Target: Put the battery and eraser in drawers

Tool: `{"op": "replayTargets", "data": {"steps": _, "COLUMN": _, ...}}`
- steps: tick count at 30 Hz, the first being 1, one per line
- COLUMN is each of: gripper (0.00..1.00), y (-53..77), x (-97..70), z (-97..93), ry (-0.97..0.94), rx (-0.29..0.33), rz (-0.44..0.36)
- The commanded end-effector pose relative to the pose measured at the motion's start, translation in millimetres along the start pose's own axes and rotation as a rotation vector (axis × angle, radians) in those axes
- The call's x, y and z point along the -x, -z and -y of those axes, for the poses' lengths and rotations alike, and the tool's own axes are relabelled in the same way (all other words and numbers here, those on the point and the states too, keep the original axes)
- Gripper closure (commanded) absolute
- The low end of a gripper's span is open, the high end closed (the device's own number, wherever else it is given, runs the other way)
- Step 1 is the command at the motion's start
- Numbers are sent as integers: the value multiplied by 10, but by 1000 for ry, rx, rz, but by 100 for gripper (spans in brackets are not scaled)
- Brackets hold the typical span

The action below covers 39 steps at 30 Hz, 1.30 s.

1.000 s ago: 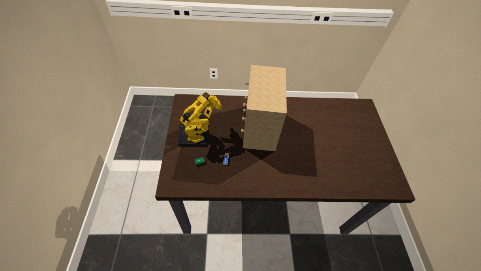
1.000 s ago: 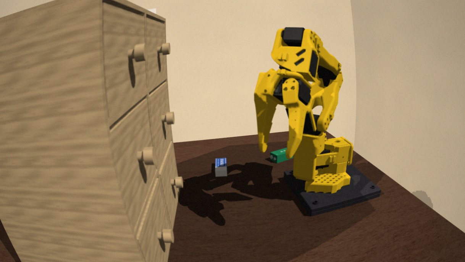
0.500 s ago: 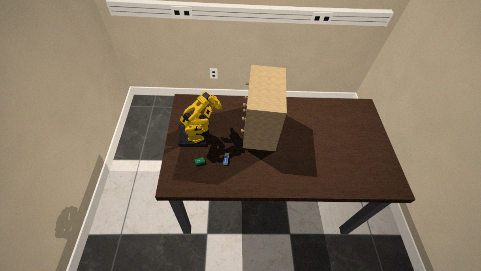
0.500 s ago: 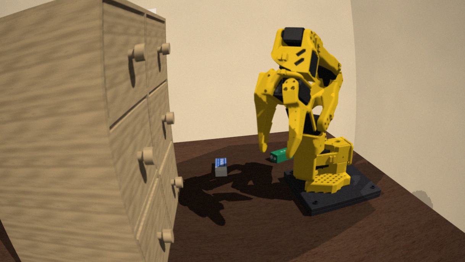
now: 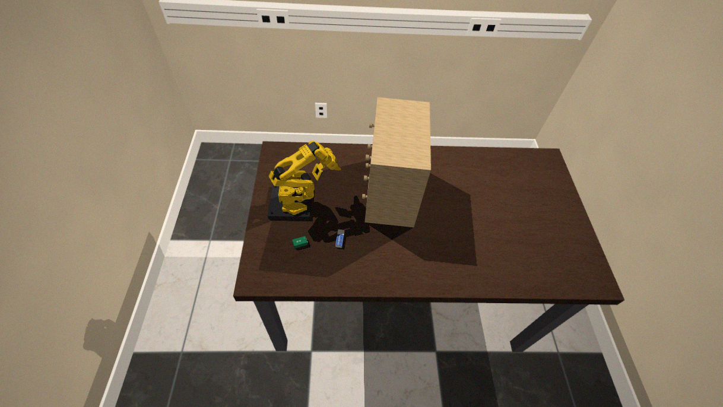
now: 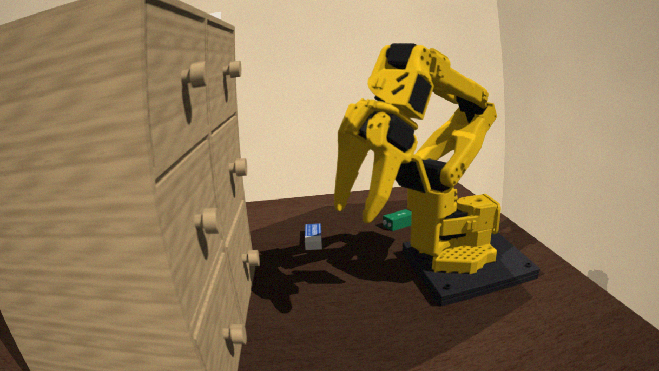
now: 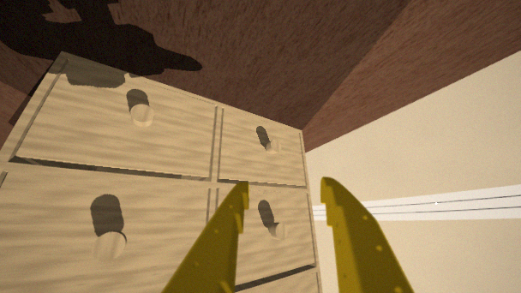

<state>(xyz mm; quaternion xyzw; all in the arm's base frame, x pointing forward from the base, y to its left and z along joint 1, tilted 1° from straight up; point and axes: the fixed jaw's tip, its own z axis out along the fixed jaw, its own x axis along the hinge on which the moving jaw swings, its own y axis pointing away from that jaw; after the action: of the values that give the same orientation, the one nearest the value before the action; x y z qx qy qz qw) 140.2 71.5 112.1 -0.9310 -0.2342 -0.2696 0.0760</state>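
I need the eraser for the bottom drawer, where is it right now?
The eraser lies on the table in the top view, in front of the chest, right of the green block.

The small bright-yellow plastic arm (image 6: 454, 138) is built of chunky, angular shell segments with matte black motor blocks (image 6: 417, 174) set into the joints — one black block caps the topmost housing. Its yellow foot (image 6: 463, 258) has a flat lip perforated with a grid of small round holes, and it stands on a dark charcoal square base plate (image 6: 521, 271) with a small screw at each visible corner. Rows of tiny holes dot the upper link. The yellow two-fingered gripper (image 6: 354, 209) has long, tapering, blade-like fingers with rounded tips; in the wrist view their inner edges are notched near the tips and dotted with small round marks — no cables show.
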Motion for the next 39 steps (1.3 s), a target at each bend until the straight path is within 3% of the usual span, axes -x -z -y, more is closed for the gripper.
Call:
{"op": "replayTargets", "data": {"steps": 1, "gripper": 79, "y": -34, "x": -20, "z": -172, "ry": -69, "rx": 57, "rz": -23}}
{"op": "replayTargets", "data": {"steps": 5, "gripper": 79, "y": -42, "x": -22, "z": -258, "ry": -107, "rx": 86, "rz": -31}}
{"op": "replayTargets", "data": {"steps": 20, "gripper": 79, "y": -20, "x": 102, "z": -918, "ry": -382, "rx": 315, "rz": -90}}
{"op": "replayTargets", "data": {"steps": 39, "gripper": 79, "y": -20, "x": 102, "z": -918, "ry": -382, "rx": 315, "rz": -90}}
